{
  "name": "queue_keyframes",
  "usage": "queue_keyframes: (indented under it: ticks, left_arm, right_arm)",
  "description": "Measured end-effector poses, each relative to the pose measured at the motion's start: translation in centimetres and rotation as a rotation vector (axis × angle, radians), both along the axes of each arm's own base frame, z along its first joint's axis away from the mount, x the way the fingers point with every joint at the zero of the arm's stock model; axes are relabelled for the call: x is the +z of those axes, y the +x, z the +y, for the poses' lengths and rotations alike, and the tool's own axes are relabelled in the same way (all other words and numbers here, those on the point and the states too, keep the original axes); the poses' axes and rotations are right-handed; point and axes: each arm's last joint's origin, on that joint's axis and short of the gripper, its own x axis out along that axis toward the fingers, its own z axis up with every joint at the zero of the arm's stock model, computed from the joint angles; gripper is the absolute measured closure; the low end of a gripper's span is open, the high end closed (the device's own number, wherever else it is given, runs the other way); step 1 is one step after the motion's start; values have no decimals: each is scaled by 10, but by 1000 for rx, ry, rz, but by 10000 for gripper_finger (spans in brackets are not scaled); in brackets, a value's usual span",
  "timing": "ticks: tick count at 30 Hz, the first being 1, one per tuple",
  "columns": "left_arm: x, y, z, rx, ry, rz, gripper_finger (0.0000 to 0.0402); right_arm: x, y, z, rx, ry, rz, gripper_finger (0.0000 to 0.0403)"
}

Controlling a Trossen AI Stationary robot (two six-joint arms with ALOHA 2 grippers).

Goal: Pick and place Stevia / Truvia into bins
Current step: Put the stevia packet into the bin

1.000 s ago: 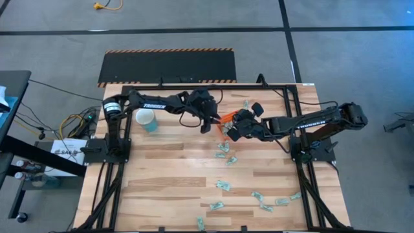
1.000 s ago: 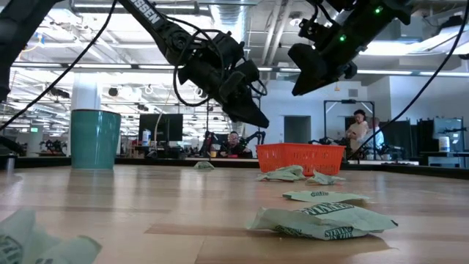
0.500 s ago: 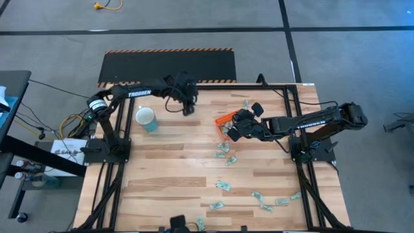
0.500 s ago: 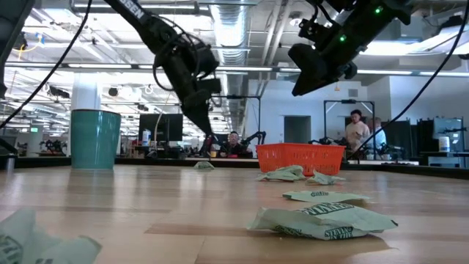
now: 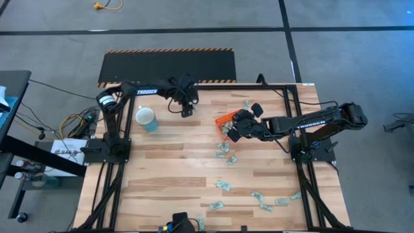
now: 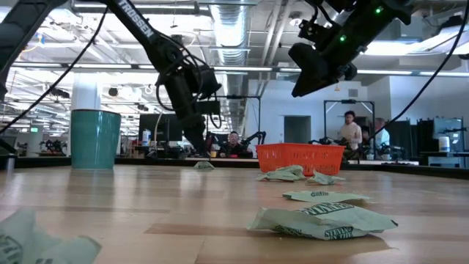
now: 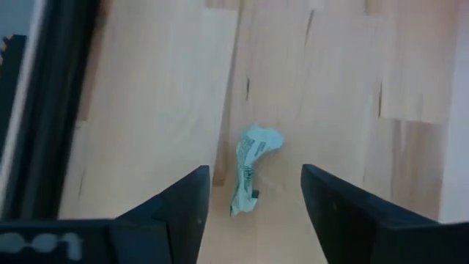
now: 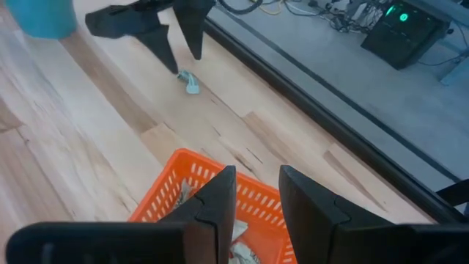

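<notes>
The left gripper [image 7: 253, 202] hangs just above the far strip of the table [image 5: 174, 168], its two fingers [image 7: 183, 213] spread wide with nothing between them but a single crumpled packet [image 7: 250, 169] lying on the wood directly ahead. By the look of it the step in hand is the approach to a pick: the jaws are lined up either side of that packet and the next move calls for a short descent, a close on the paper, and then a carry across to the orange tray [image 5: 225, 123]. The packet is pale green and white, twisted and standing partly on edge rather than flat — it should pinch easily but could slip or fold further. The high view places this gripper near the table's far edge, roughly midway between the blue-and-white cup [image 5: 146, 118] and the tray. The right gripper [image 8: 256, 202] waits above the tray, fingers a little apart and holding nothing that I can see; below it the mesh tray already has some packets inside. More packets [image 5: 223, 150] lie scattered on the wood near the tray, and others further down the table's near side [image 5: 262, 197] — most of the task looks undone.
</notes>
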Motion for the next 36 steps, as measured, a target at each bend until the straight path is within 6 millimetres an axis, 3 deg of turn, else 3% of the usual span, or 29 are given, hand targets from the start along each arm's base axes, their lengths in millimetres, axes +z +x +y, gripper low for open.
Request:
queue_keyframes:
  ticks: [10, 18, 25, 29, 36]
  left_arm:
    - [-4, 1, 2, 8, 32, 26, 177]
    - [-29, 4, 3, 22, 13, 96, 177]
    - [-35, 6, 4, 18, 5, 98, 179]
    - [-36, 6, 3, 10, 5, 102, 213]
    - [-37, 6, 2, 7, -7, 106, 338]
  right_arm:
    - [0, 0, 1, 2, 0, 5, 303]
    - [0, 0, 1, 2, 1, 1, 303]
    - [0, 0, 1, 2, 1, 1, 303]
    - [0, 0, 1, 2, 1, 4, 303]
    - [0, 0, 1, 2, 1, 4, 303]
